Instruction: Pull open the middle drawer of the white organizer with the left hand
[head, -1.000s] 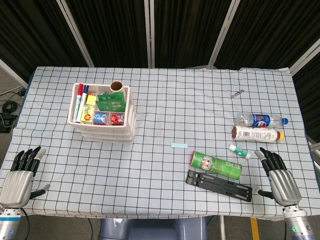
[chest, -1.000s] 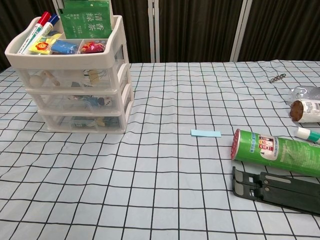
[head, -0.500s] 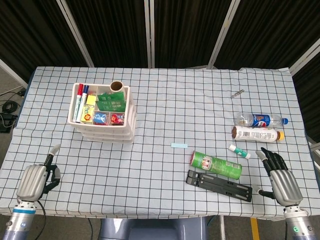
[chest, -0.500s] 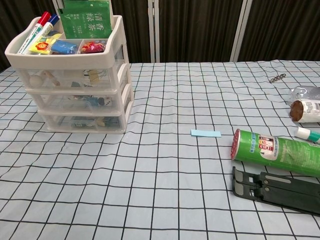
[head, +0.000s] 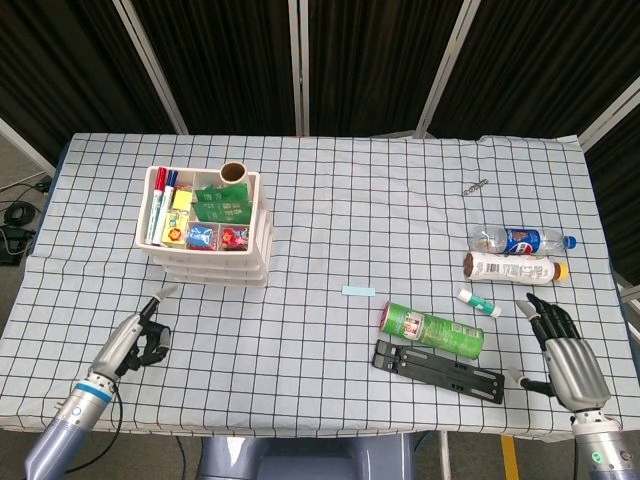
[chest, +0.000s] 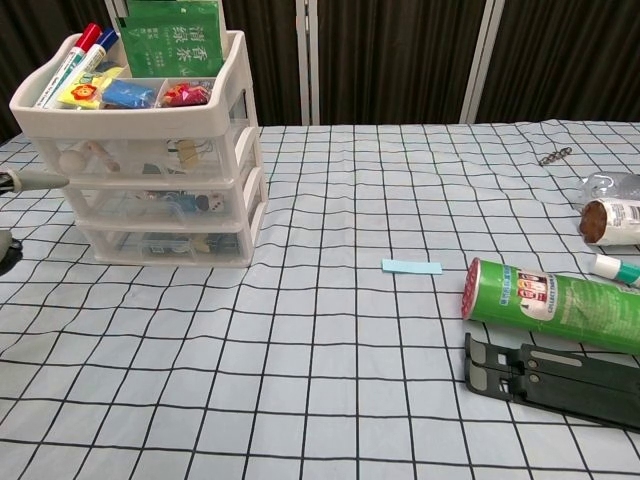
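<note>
left hand (head: 135, 342) fingers partly curled, one pointing out, grasping nothing | near white organizer (head: 205, 228) on surface, not touching | middle drawer (chest: 160, 207) closed | step: approach | next: hook drawer front, pull | right hand (head: 565, 352) fingers spread, idle

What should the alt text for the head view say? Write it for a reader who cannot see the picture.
A white organizer with three closed drawers stands at the left of a checked table, and the robot's left hand lies in front of it, not touching it. At the right, the right hand rests open by a green can, a black stand and two bottles.
</note>
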